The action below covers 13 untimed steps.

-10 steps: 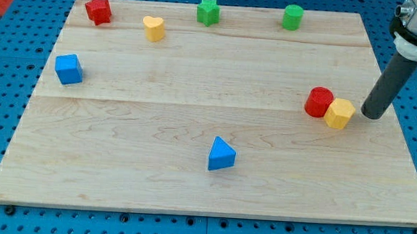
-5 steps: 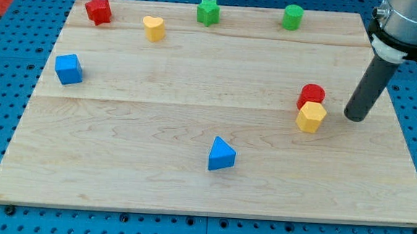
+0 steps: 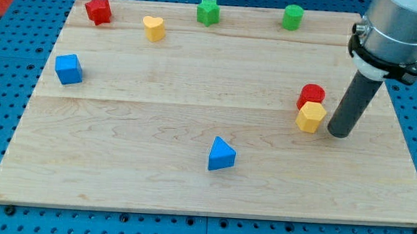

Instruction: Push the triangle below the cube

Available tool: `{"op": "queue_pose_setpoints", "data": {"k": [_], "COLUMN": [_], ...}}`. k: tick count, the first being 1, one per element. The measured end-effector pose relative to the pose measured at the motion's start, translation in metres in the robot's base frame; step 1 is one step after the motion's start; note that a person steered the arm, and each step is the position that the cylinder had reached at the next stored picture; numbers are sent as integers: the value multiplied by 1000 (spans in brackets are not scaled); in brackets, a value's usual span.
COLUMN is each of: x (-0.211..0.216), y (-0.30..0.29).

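Note:
The blue triangle (image 3: 221,154) lies on the wooden board (image 3: 157,121) a little below the middle. The blue cube (image 3: 68,68) sits near the board's left edge, well up and to the left of the triangle. My tip (image 3: 338,133) is at the right side of the board, just right of the yellow block (image 3: 311,117) with a small gap, and far to the right of the triangle.
A red cylinder (image 3: 311,96) touches the yellow block from above. A red block (image 3: 97,10), a yellow heart (image 3: 154,28), a green star (image 3: 208,12) and a green cylinder (image 3: 293,17) stand along the top edge.
The yellow block slid left and down and the red cylinder shifted left and slightly up, both earlier in the second. My tip moved left and down after them.

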<state>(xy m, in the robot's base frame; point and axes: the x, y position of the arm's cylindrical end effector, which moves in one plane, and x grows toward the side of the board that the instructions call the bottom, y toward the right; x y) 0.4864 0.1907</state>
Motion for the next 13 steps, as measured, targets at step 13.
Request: {"op": "queue_pose_setpoints", "data": {"k": [13], "x": [29], "y": [-129]}}
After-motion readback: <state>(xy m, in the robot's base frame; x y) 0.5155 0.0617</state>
